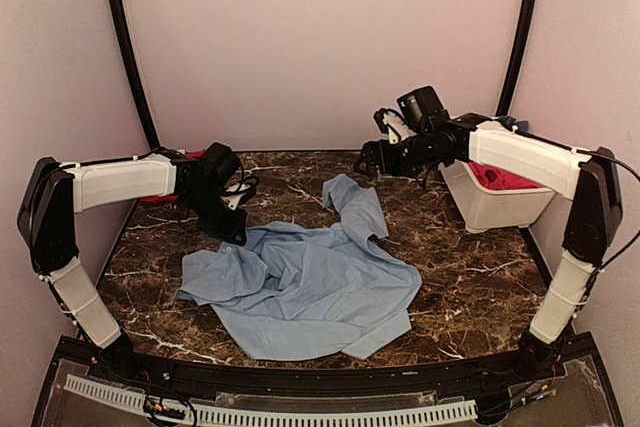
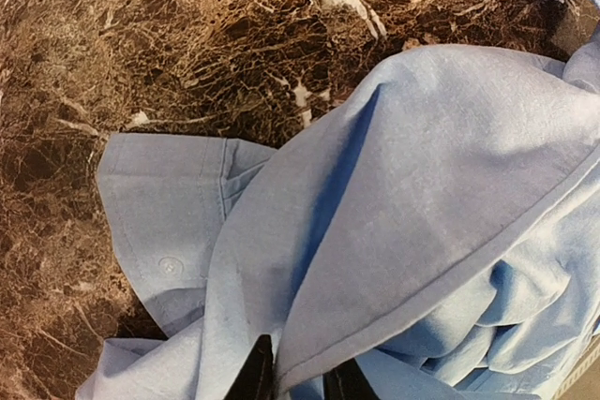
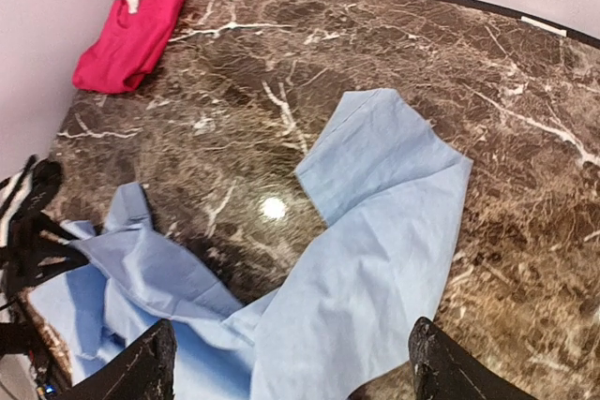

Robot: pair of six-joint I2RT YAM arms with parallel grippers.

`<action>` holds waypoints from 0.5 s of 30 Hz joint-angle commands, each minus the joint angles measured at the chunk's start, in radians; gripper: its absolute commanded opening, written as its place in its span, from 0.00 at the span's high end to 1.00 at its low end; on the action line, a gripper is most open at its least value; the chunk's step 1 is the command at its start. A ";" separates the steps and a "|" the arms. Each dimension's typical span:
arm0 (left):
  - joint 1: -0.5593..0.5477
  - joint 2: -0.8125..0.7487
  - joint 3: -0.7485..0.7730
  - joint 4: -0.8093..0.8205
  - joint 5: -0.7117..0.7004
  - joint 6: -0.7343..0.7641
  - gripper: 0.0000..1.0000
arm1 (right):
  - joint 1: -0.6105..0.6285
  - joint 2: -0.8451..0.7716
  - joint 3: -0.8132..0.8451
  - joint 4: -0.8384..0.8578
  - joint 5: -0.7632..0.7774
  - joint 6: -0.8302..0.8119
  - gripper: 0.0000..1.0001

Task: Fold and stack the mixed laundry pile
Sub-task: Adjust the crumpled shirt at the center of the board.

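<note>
Early stage: light-blue shirt [image 1: 300,287] crumpled on table [image 1: 470,287], sleeve beneath right end effector [image 3: 291,362], which is wide open and empty. Left end effector [image 2: 298,377] pinches a shirt fold. Red piece [image 3: 127,39] beyond it looks folded; more wait in tub [image 1: 495,209].

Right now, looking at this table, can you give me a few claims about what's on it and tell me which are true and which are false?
1. The light-blue shirt is neatly folded. False: it lies crumpled and spread out on the table.
2. The white tub holds red cloth. True.
3. The right gripper is clamped on the shirt. False: it is open above the shirt, holding nothing.
4. A red garment lies at the table's far left corner. True.
5. The left gripper pinches a fold of the shirt. True.
</note>
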 commanded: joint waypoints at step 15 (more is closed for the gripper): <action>-0.007 0.007 -0.009 0.032 0.032 0.011 0.81 | -0.027 0.665 0.691 -0.181 0.025 -0.091 0.16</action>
